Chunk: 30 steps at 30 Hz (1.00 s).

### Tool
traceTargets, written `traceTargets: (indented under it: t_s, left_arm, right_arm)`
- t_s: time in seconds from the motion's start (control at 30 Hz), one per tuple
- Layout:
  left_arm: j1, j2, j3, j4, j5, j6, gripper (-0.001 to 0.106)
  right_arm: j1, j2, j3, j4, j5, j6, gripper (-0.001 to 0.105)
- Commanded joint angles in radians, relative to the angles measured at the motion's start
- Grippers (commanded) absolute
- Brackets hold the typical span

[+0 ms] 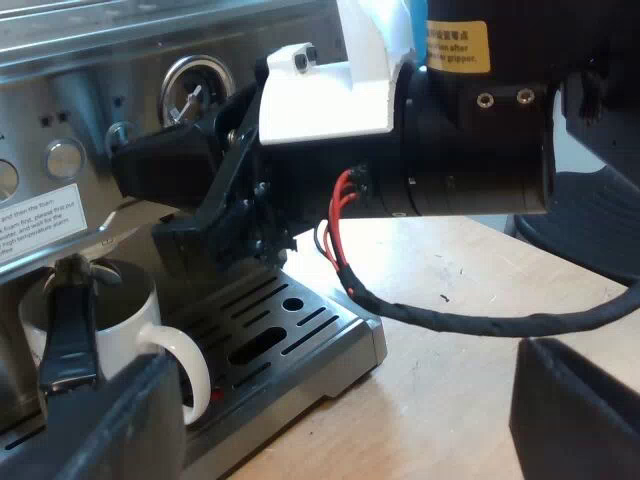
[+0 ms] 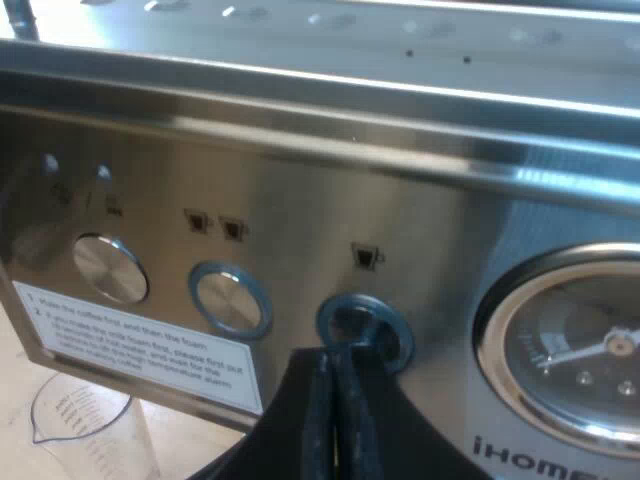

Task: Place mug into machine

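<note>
Judging white mug (image 1: 125, 335) stiff, slick, breakable, best gripped across its rim, with left hand (image 1: 340, 420) spread open and right hand (image 2: 335, 400) pinched closed.

Brushed, satiny steel right across the espresso machine (image 2: 400, 230), polished bright on the round buttons (image 2: 110, 268), glassy over the gauge (image 2: 585, 350). Smooth white printed label (image 2: 140, 345). Clear see-through measuring glass (image 2: 85, 420). Now glossy white glaze on the mug (image 1: 125, 325), dull slotted metal drip tray (image 1: 290, 330), matt pale wood-look table (image 1: 450, 400). Matt black on the right gripper (image 2: 335, 360)
</note>
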Motion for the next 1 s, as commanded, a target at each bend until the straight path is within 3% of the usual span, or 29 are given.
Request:
traceTargets:
  t_s: [0.03, 0.23, 0.37, 0.5, 0.57, 0.6, 0.67, 0.73, 1.0]
  left_arm:
    - [-0.003, 0.002, -0.004, -0.01, -0.006, 0.002, 0.068]
    - [-0.003, 0.002, -0.004, -0.01, -0.006, 0.002, 0.068]
    - [-0.003, 0.002, -0.025, 0.058, -0.006, -0.001, 0.068]
    - [-0.003, 0.002, -0.055, 0.112, -0.006, 0.02, 0.068]
    - [-0.003, 0.002, -0.072, 0.118, -0.006, 0.024, 0.068]
    - [-0.003, 0.002, -0.077, 0.118, -0.006, 0.024, 0.068]
    - [-0.003, 0.002, -0.09, 0.118, -0.006, 0.015, 0.068]
    - [-0.003, 0.001, -0.103, 0.118, -0.006, -0.003, 0.068]
    - [-0.003, 0.017, -0.187, 0.111, -0.042, -0.001, 0.068]
  right_arm:
    - [0.0, -0.014, -0.013, 0.053, 0.029, 0.012, 0.0]
    - [0.076, -0.082, -0.013, 0.221, 0.033, 0.012, 0.0]
    - [0.118, -0.131, -0.013, 0.329, 0.139, 0.09, 0.001]
    - [0.127, -0.173, -0.013, 0.403, 0.15, 0.165, 0.026]
    - [0.127, -0.201, -0.013, 0.453, 0.121, 0.172, 0.056]
    - [0.127, -0.207, -0.013, 0.464, 0.112, 0.172, 0.061]
    - [0.127, -0.233, -0.013, 0.516, 0.079, 0.154, 0.083]
    - [0.124, -0.257, -0.013, 0.554, 0.06, 0.152, 0.088]
    - [0.057, -0.386, -0.013, 0.617, 0.038, 0.137, 0.087]
